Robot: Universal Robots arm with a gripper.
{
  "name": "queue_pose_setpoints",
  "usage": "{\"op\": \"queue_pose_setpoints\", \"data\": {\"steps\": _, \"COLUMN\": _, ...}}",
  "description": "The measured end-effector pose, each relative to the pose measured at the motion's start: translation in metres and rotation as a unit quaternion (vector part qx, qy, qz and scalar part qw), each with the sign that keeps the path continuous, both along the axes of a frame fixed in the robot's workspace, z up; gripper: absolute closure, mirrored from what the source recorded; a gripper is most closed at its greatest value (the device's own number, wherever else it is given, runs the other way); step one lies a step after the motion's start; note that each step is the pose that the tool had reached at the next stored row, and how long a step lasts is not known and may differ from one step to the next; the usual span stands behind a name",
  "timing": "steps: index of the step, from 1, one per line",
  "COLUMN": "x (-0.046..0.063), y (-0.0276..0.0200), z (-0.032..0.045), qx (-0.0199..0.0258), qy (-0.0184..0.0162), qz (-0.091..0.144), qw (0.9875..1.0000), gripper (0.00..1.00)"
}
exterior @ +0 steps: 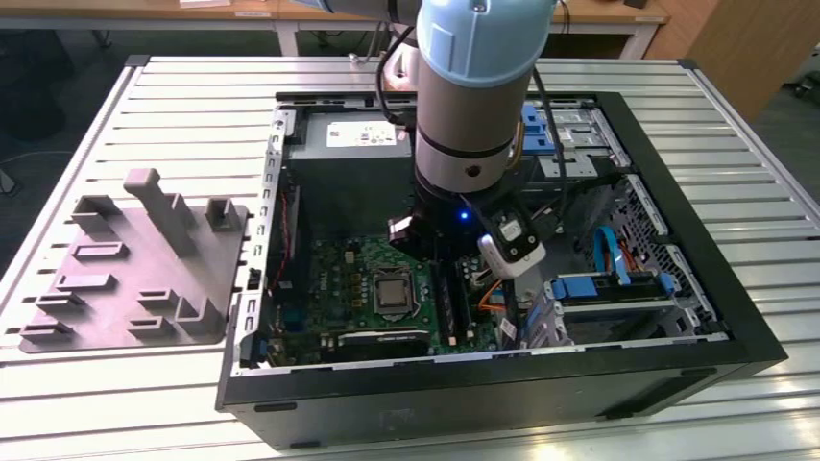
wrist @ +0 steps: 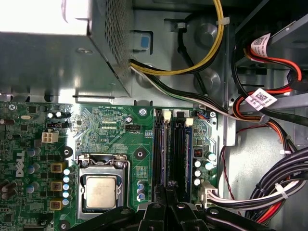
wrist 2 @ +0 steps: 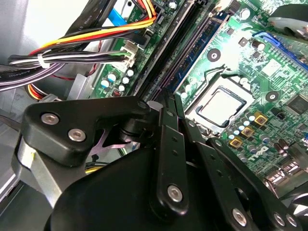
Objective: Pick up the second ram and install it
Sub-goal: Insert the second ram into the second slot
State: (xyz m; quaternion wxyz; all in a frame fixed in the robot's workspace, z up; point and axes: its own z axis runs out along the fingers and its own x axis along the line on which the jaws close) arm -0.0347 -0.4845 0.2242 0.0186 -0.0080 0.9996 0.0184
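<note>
My gripper is low inside the open computer case, over the motherboard just to the exterior view's right of the processor. In both wrist views its black fingers stand pressed close together. They are shut on the thin top edge of the second ram, a dark blue-green stick standing lengthwise in a long black slot beside the processor. The stick runs away from the gripper on both sides, so the hold is near its middle. I cannot tell how deep the stick sits.
The processor lies beside the slots. Bundled cables crowd their other side. The power supply fills the case's far end, and a drive cage stands at the exterior view's right. A grey pegged tray rests outside the case.
</note>
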Motion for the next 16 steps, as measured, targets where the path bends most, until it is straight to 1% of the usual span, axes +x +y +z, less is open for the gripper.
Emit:
{"op": "queue_pose_setpoints", "data": {"steps": 9, "x": 0.0000, "y": -0.0001, "z": -0.0013, "qx": 0.0001, "qy": 0.0000, "qz": 0.000, "qw": 1.0000, "gripper": 0.89}}
{"op": "queue_pose_setpoints", "data": {"steps": 16, "x": 0.0000, "y": -0.0011, "z": -0.0012, "qx": 0.0000, "qy": 0.0000, "qz": 0.000, "qw": 1.0000, "gripper": 0.89}}
